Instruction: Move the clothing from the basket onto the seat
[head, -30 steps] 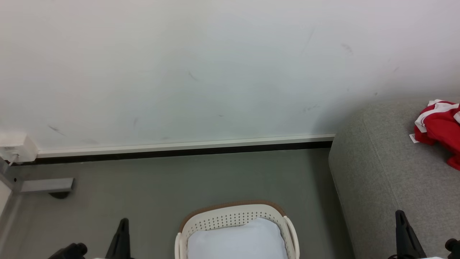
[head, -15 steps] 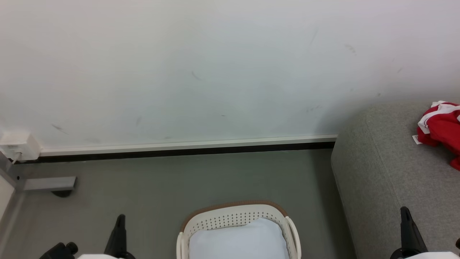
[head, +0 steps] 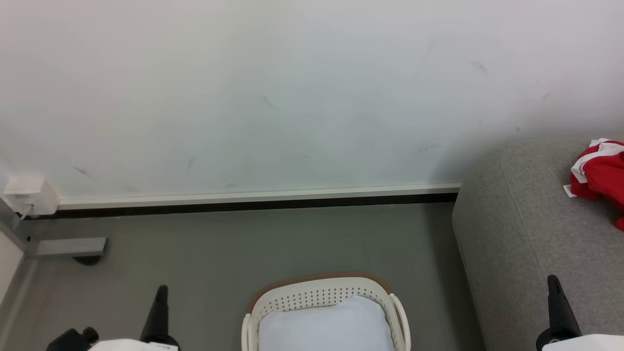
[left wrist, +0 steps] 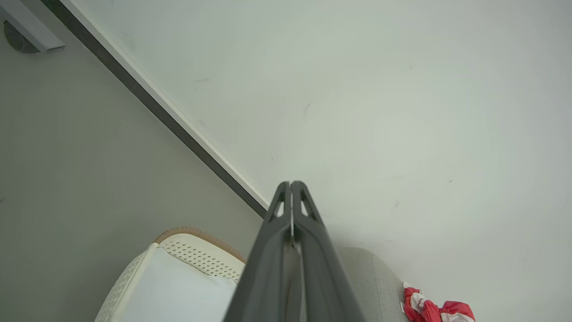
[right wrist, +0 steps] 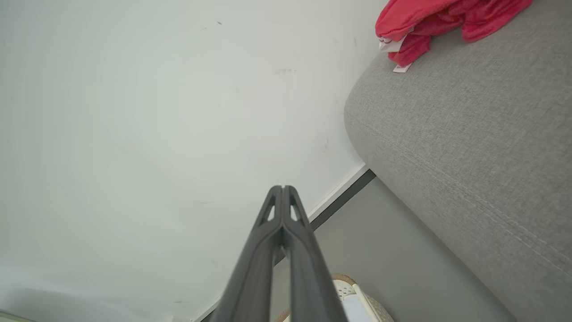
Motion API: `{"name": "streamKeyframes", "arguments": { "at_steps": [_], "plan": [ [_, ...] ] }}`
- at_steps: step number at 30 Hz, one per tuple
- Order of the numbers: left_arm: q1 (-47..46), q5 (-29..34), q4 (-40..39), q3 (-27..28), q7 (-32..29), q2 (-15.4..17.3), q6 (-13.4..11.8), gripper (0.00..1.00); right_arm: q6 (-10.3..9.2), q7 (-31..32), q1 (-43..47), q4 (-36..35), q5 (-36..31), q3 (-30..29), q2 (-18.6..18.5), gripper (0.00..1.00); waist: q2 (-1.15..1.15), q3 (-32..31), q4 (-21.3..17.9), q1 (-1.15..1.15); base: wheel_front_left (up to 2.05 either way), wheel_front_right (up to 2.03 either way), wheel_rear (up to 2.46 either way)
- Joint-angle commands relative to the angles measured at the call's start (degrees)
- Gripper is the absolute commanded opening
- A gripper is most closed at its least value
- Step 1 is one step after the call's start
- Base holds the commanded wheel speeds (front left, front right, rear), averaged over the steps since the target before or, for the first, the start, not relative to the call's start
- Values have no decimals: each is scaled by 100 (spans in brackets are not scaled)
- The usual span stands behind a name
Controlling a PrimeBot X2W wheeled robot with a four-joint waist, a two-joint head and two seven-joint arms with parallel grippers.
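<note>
1. Pale wall [head: 292,97], faintly scuffed, takes up the upper part of the head view. It stands above a white-and-black skirting [head: 243,199] and a grey floor [head: 234,243].
2. Compared with the earlier head views, the whole picture sits slightly further right. Wall marks, skirting end and seat edge shift together, so the camera has turned and the things have not moved.
3. Both tools reach a little higher in the picture than a second ago, and more pale forearm casing shows beneath each at the bottom edge.
4. One left tool [head: 162,291] is at the lower left over the floor, apart from the basket. Its two fingers are pressed together with nothing between them.
5. One right tool [head: 553,281] is at the lower right in front of the seat's side. Its fingers likewise meet and hold nothing.
6. One basket [head: 312,295] stands on the floor at bottom centre. One pale blue-white lining cloth [head: 326,326] lies inside it, and no red fabric is visible in the part that shows.
7. One seat [head: 521,234] stands at the right against the wall.
8. The clothing [head: 602,170] lies as one red-and-white heap on top of the seat, cut off by the picture's right edge. Whether it is one garment or two, I cannot tell.
9. One white box [head: 30,195] sits low on the wall at the far left, with one grey metal bar [head: 68,247] on the floor below it.
</note>
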State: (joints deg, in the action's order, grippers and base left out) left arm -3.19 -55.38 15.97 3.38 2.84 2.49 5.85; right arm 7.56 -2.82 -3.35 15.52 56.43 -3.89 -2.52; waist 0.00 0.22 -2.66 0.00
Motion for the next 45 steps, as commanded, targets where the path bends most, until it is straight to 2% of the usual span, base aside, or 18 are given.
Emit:
{"name": "streamKeyframes", "arguments": {
  "at_steps": [1, 26, 45],
  "plan": [
    [-121, -178, -83, 37, -44, 41, 26, 0, -6, 39, -110, -74, 155, -26, -45, 0, 0, 0, 4, 0, 0, 0, 0],
    [-221, -1693, -131, 162, -434, 49, 89, 0, -9, 427, -204, -109, 1619, -134, -50, 0, 0, -3, 97, 0, 0, 0, 0],
    [-269, -2576, -154, 244, -669, 54, 134, 0, -10, 659, -267, -133, 2512, -197, -54, 0, 0, -6, 164, 0, 0, 0, 0]
  ]
}}
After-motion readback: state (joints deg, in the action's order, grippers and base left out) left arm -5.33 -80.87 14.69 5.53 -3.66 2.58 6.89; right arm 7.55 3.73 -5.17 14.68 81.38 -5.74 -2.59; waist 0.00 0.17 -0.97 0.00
